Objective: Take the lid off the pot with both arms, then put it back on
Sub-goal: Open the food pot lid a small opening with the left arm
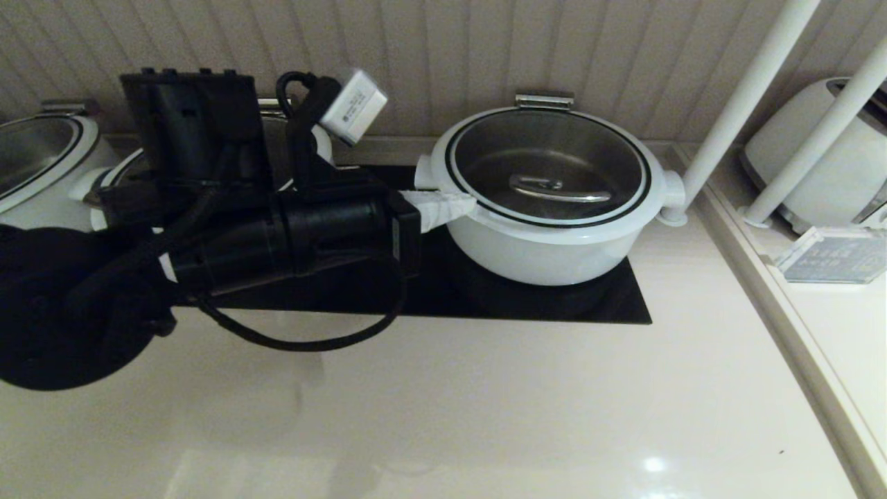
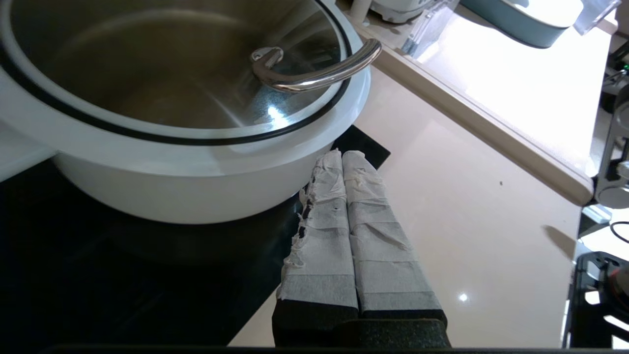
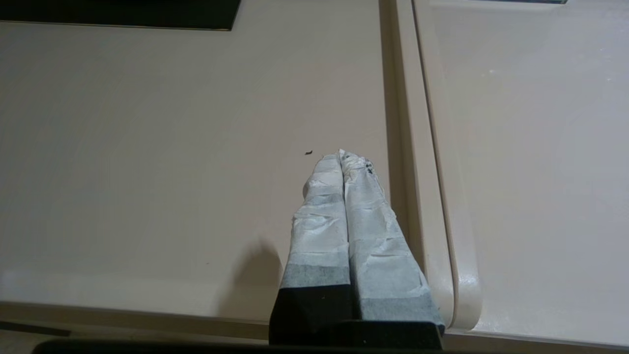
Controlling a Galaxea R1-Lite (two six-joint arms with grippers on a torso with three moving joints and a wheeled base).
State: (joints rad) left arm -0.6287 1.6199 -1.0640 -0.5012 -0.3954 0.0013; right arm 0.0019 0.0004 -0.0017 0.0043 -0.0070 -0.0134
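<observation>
White-rimmed round glass lid [image 1: 551,173] sat on the wide white pot [image 1: 547,249]; the left pincer [image 1: 450,206], pressed together at nine o'clock, needed spreading, the right pincer [image 3: 342,156], pressed together, standing still.

Glossy cream stone counter [image 1: 443,402], carrying a flat black glass cooktop panel [image 1: 540,305] just under the left gripper [image 1: 454,206]. On that panel, near the gripper's tips, a wide round white pot [image 1: 547,249].
</observation>
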